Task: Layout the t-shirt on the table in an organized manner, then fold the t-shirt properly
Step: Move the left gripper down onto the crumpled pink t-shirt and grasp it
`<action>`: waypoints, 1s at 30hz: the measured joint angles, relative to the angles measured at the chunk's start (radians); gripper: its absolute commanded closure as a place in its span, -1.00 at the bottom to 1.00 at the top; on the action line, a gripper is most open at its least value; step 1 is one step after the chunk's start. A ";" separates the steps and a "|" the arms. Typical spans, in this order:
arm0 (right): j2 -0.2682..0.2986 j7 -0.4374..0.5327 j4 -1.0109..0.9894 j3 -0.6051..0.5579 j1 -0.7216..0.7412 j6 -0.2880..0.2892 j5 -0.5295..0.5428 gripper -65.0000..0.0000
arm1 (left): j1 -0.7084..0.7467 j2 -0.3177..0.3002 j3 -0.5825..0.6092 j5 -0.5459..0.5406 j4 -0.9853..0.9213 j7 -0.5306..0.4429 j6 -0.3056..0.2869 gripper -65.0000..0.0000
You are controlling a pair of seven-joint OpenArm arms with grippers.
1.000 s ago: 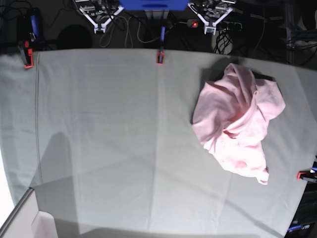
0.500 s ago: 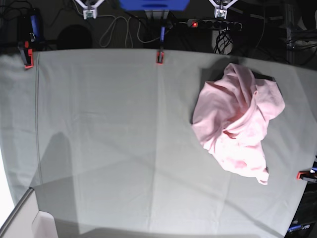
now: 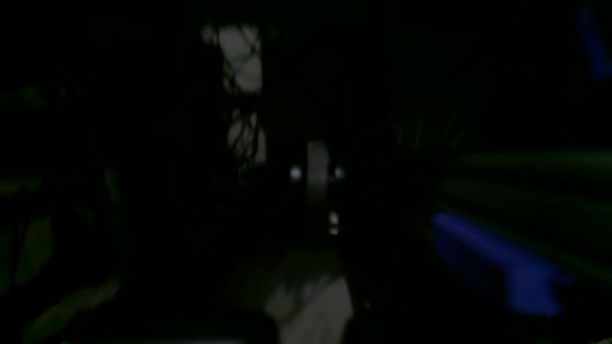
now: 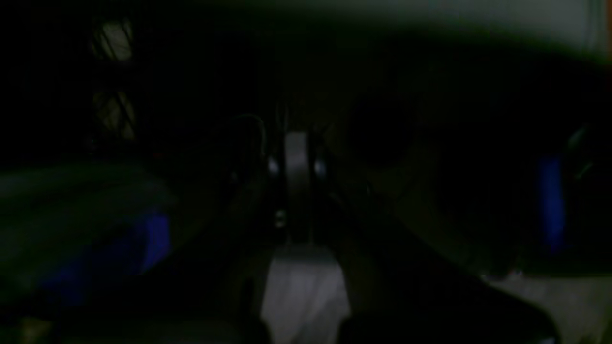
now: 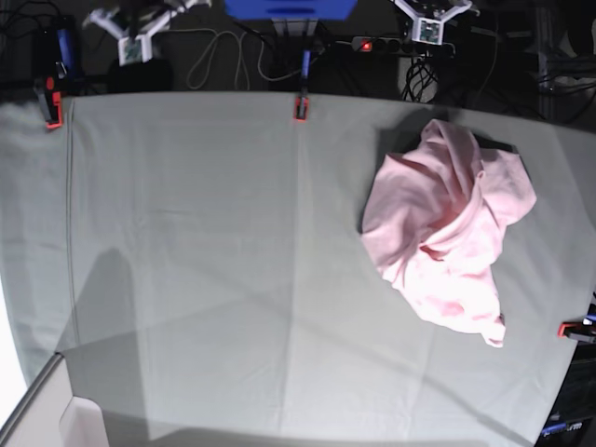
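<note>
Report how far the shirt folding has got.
Nothing looks done yet. The t-shirt lies in a crumpled heap on the table, toward the left arm's side, neither spread nor folded. Nothing is in hand: the right gripper and left gripper sit shut beyond the table's far edge, apart from the shirt. Left to do: spread it flat, then make every fold.

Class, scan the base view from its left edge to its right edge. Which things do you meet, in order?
Red clamp → right claw → second red clamp → t-shirt → third red clamp, all around the table.
</note>
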 measured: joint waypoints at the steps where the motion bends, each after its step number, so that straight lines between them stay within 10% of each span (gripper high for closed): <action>1: -0.002 -0.023 0.051 0.000 -0.001 0.000 0.000 1.00 | 0.016 0.000 0.000 0.000 0.046 -0.002 0.002 1.00; 10: -0.005 -0.092 0.206 -0.002 0.084 0.002 0.004 1.00 | 0.072 0.003 -0.119 -0.143 0.279 0.004 -0.007 1.00; 22: -0.049 -0.094 0.206 -0.006 0.169 0.002 0.004 1.00 | -0.015 0.000 -0.406 -0.603 0.435 0.390 -0.006 0.98; 30: -0.046 -0.200 0.205 -0.007 0.227 0.002 0.004 0.60 | -0.093 0.004 -0.521 -0.760 0.444 0.544 -0.006 0.26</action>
